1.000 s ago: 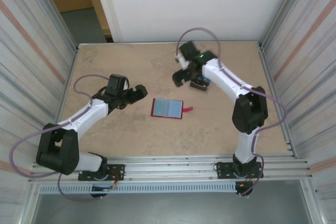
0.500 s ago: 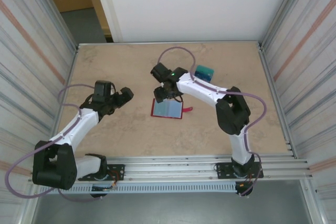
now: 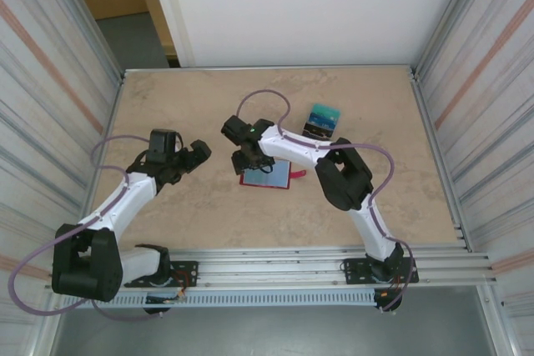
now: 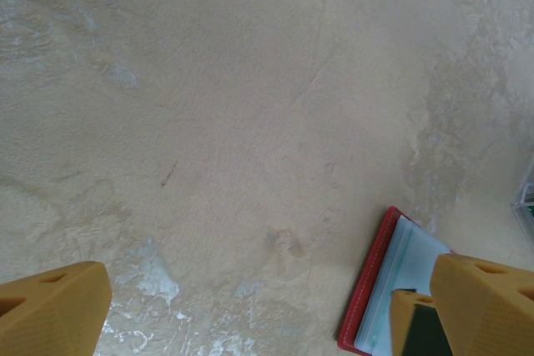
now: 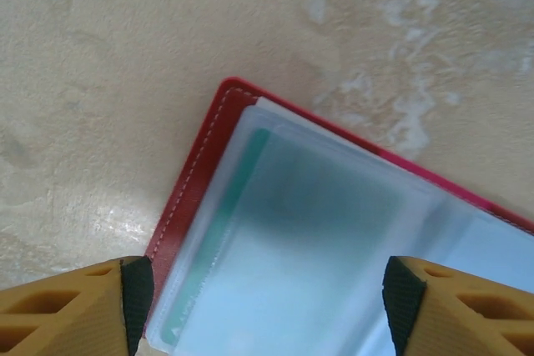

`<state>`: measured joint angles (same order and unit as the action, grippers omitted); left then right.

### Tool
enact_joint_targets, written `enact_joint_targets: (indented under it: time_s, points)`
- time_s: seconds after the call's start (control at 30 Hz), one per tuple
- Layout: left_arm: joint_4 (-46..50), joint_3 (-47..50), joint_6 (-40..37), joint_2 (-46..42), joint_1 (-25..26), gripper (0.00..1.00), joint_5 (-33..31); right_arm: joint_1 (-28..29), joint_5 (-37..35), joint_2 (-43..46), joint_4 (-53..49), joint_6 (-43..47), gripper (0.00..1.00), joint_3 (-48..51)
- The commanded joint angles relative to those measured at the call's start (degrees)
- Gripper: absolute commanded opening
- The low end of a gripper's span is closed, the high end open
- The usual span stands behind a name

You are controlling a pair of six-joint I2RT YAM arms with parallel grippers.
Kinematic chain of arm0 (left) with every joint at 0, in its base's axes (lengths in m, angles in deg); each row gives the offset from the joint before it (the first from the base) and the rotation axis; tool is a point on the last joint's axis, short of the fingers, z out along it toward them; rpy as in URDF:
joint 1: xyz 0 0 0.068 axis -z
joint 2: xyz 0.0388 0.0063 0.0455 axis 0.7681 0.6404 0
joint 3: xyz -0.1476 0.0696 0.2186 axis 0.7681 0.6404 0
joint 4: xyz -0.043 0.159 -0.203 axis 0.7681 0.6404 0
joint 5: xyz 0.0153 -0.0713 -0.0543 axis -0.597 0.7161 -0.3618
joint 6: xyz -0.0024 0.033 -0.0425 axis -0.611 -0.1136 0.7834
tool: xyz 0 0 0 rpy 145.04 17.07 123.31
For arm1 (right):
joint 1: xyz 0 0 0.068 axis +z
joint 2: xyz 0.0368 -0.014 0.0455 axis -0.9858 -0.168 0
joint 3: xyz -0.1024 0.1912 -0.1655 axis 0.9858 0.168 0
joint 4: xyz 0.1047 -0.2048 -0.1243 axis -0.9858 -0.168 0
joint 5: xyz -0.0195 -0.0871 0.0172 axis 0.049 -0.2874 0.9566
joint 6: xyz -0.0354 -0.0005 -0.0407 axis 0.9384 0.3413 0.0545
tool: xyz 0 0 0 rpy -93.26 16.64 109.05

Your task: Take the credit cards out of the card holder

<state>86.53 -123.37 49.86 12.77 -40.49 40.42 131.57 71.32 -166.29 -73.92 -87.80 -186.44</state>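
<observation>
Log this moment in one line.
right end effector: open, over card holder | left end effector: open, over table | credit cards: pile beyond holder

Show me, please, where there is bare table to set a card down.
Free: the far-left corner beyond the left pincer; the near strip between card holder and front rail; the right side, nearer than the card pile. Crowded: the centre, where the right pincer hangs over the holder.

Open surface (image 3: 221,193) lies between the left end effector (image 3: 200,152) and the red wallet (image 3: 271,176). The right end effector (image 3: 248,160) and its arm (image 3: 292,146) cover the wallet's far-left corner; the card pile (image 3: 322,121) sits well apart.
</observation>
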Motion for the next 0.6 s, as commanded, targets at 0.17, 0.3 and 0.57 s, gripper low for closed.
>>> enact_joint_targets:
  time_s: [0.17, 0.3, 0.57]
  points:
    - [0.24, 0.29, 0.69, 0.27, -0.41, 0.99, 0.18, 0.5, -0.54, -1.63, -1.66, -1.91, 0.72, 0.41]
    - [-0.02, 0.29, 0.79, 0.42, -0.46, 0.99, 0.42, 0.45, 0.24, -0.72, -0.46, -1.63, 0.71, 2.05]
    - [-0.28, 0.33, 0.97, 0.69, -0.48, 0.99, 0.97, 0.4, 8.01, 2.61, 6.19, 0.21, 0.58, 7.83]
